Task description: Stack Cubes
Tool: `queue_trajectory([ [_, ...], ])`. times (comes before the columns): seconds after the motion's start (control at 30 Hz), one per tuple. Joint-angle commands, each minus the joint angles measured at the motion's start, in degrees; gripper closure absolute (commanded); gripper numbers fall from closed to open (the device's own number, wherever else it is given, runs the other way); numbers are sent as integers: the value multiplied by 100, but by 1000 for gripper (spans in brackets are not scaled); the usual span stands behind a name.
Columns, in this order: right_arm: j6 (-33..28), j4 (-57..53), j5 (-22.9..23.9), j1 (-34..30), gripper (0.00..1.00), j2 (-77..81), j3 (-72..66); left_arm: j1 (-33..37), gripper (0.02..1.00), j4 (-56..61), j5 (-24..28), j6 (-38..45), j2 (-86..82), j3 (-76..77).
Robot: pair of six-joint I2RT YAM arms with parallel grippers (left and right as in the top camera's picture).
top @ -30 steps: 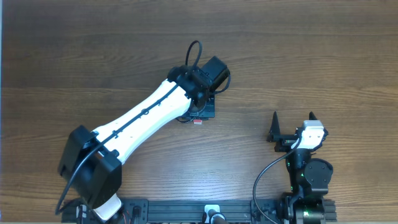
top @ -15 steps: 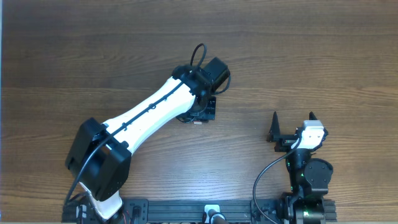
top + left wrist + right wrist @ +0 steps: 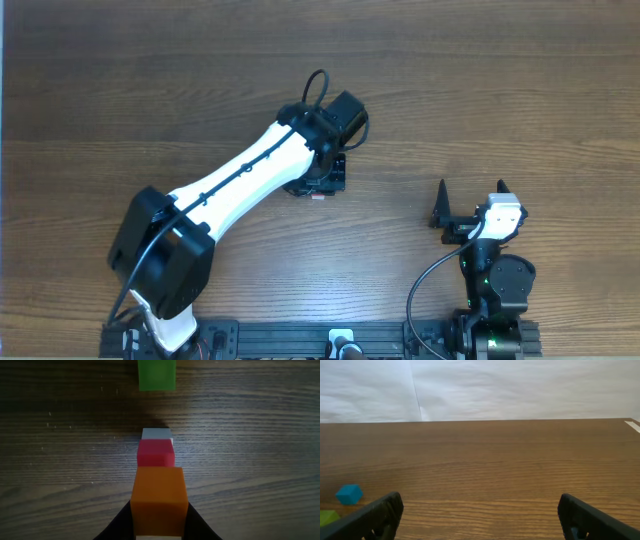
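Observation:
My left gripper [image 3: 159, 527] is shut on an orange cube [image 3: 159, 495], with a dark finger on each side of it. Just past the orange cube is a red cube [image 3: 156, 453], and directly behind that a pale grey cube [image 3: 157, 434]; whether these two are stacked is unclear. A green cube [image 3: 157, 374] lies farther off on the wood. In the top view the left gripper [image 3: 325, 172] is at mid table, with a sliver of the red cube [image 3: 317, 196] peeking out beside it. My right gripper [image 3: 470, 203] is open near its base, holding nothing.
The right wrist view shows a blue cube [image 3: 349, 494] and the corner of the green cube [image 3: 327, 517] far off on the wooden table [image 3: 510, 470], with a white wall behind. Bare wood surrounds the cubes in the top view.
The left arm shifted slightly, lowering its gripper a little over the cubes. The right arm has stayed still.

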Motion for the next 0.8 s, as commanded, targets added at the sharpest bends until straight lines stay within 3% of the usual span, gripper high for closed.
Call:
queue_trajectory([
  [0.03,-7,13,-46,-31,9,-59,-44,52,978,15,-70,-223,144,52],
  [0.8,-7,13,-46,-31,7,-59,-44,50,978,114,-177,-219,297,52],
])
